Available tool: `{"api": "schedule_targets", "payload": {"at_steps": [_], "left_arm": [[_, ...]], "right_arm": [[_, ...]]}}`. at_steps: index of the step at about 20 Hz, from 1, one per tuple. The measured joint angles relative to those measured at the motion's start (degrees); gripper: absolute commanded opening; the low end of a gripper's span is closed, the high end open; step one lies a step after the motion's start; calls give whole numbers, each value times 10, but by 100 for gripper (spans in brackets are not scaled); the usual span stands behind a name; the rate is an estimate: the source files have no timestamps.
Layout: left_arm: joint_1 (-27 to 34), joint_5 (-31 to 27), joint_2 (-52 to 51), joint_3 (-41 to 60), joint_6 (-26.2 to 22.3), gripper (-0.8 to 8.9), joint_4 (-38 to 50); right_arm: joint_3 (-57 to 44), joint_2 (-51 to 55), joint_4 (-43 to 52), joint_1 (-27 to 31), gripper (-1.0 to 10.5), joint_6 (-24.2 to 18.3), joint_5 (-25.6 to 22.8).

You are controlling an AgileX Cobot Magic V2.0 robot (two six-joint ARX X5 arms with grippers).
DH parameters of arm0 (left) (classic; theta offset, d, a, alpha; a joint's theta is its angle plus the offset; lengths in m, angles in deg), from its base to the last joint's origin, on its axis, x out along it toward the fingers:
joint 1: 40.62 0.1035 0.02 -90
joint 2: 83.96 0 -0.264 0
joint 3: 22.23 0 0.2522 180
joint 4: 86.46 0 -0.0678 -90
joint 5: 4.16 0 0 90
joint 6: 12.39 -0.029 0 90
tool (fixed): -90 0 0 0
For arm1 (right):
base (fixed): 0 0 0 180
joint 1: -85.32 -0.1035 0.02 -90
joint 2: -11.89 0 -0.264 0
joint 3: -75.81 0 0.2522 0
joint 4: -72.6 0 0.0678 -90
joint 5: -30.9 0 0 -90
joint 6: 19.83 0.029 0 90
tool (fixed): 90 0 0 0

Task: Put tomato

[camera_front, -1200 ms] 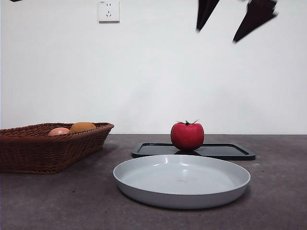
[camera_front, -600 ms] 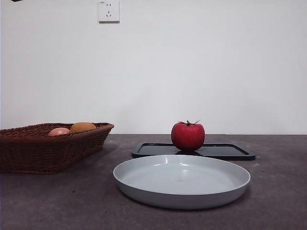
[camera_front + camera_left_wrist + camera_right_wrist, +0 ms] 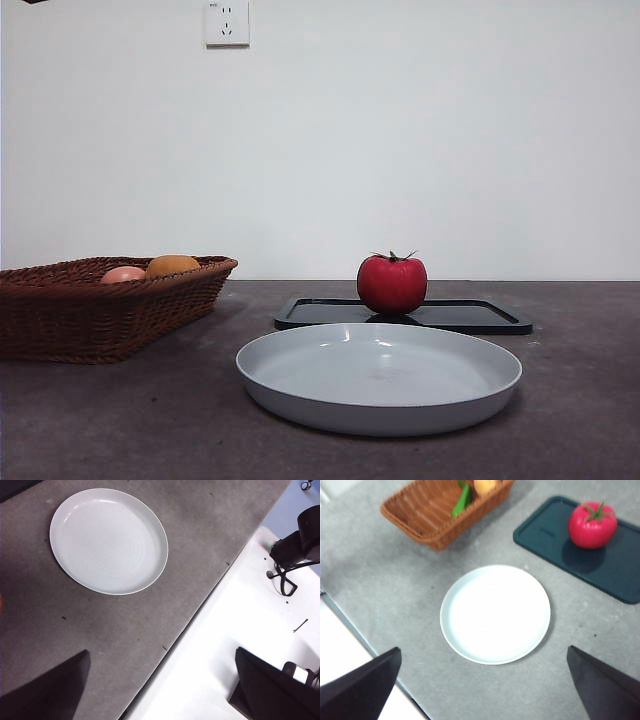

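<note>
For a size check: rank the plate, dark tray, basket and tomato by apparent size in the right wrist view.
1. plate
2. dark tray, cut by the frame edge
3. basket, also cropped, so unsure against the tray
4. tomato

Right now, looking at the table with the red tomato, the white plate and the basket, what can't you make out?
- Brown wicker basket: front view, its wall hides most of its contents; right wrist view, the edge cuts it off.
- Green item in it: too blurred to identify.
- Glossy red tomato: its underside on the black tray is hidden.
- Round white plate: nothing hidden.
</note>
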Motion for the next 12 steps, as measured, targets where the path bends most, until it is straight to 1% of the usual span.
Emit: {"api": "schedule_targets", "payload": {"at_steps": [2, 5, 6, 7, 10, 11, 12], "left_arm": [[0, 0, 0, 0, 0, 465, 0], [0, 0, 0, 0, 0, 463, 0], [0, 0, 0, 0, 0, 447, 0], [0, 0, 0, 0, 0, 389, 0], [0, 0, 0, 0, 0, 155, 0], [0, 0, 0, 0, 0, 71, 0], [0, 0, 0, 0, 0, 4, 0]], "right_arm": [[0, 2, 0, 0, 536, 0, 9], [0, 0, 0, 0, 535, 0, 11], [0, -1, 0, 0, 534, 0, 11], [0, -1, 0, 0, 491, 0, 11], [0, -1, -1, 0, 145, 2, 11], [0, -1, -1, 0, 61, 2, 11], [0, -1, -1, 0, 9, 2, 11]]}}
